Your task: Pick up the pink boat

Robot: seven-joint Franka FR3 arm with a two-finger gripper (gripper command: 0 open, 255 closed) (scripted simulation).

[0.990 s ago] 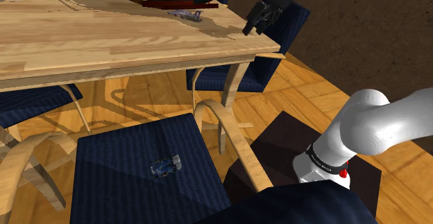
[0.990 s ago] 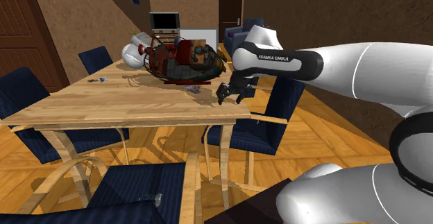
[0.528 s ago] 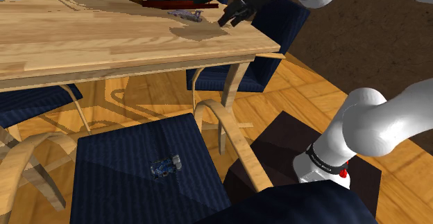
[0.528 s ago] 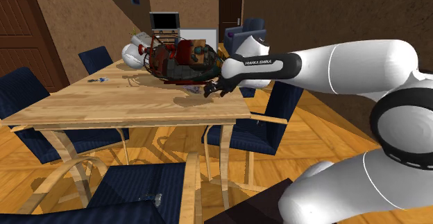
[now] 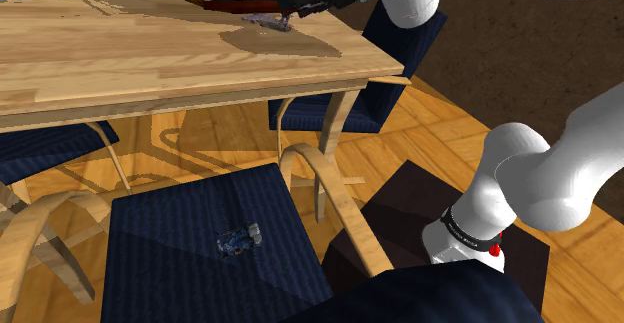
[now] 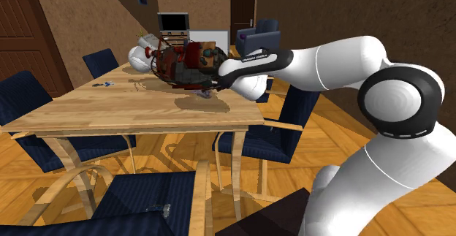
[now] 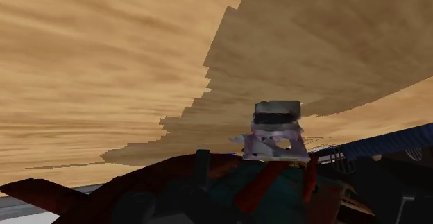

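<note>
Farthest from the gripper, across the shoulder view's left, the wooden table (image 5: 120, 61) is bare but for a small blue and white object. Well below it, a small blue toy car (image 5: 238, 241) lies on a dark blue chair seat (image 5: 180, 261), apart from the job.

Nearer in stands a large dark red and teal model vessel (image 6: 186, 61). The pink boat (image 5: 268, 18) rests on the tabletop just beside its hull. It is pale pink with a grey top, and it lies directly ahead of the hand in the wrist view (image 7: 274, 136), with the model's parts crowding close by.

The gripper (image 5: 292, 11) hangs low over the table, right at the boat, close by the model's hull. The arm probably slants in from the table's open corner because the model blocks the other side. I cannot tell whether the gripper is open or closed, nor whether it touches the boat. The approach looks all but done, with the lift yet to come. The main risk is nudging the model.
</note>
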